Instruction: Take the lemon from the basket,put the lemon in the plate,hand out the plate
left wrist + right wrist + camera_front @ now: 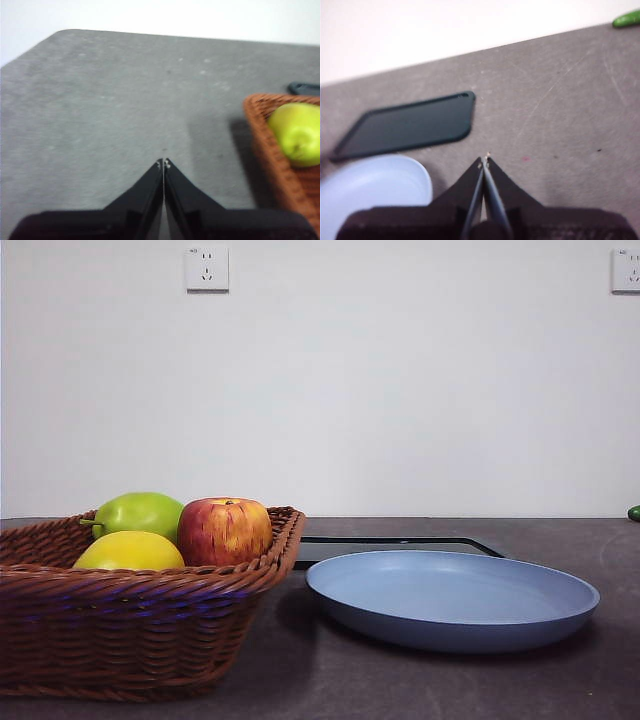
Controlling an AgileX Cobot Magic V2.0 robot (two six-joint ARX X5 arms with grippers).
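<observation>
Wicker nearest: the basket at 8 o'clock in the front view holds the lemon, with a red apple and green fruit behind. Beside it at 4 o'clock the plate lies bare, a black tray beyond. Left tool and right tool hover over the worktop, each pressed together. Nothing is done yet.

The front view sits low, level with the table, close to the basket and plate. Each wrist view looks down past closed fingers; left shares the basket beside its fingers, right the plate.
</observation>
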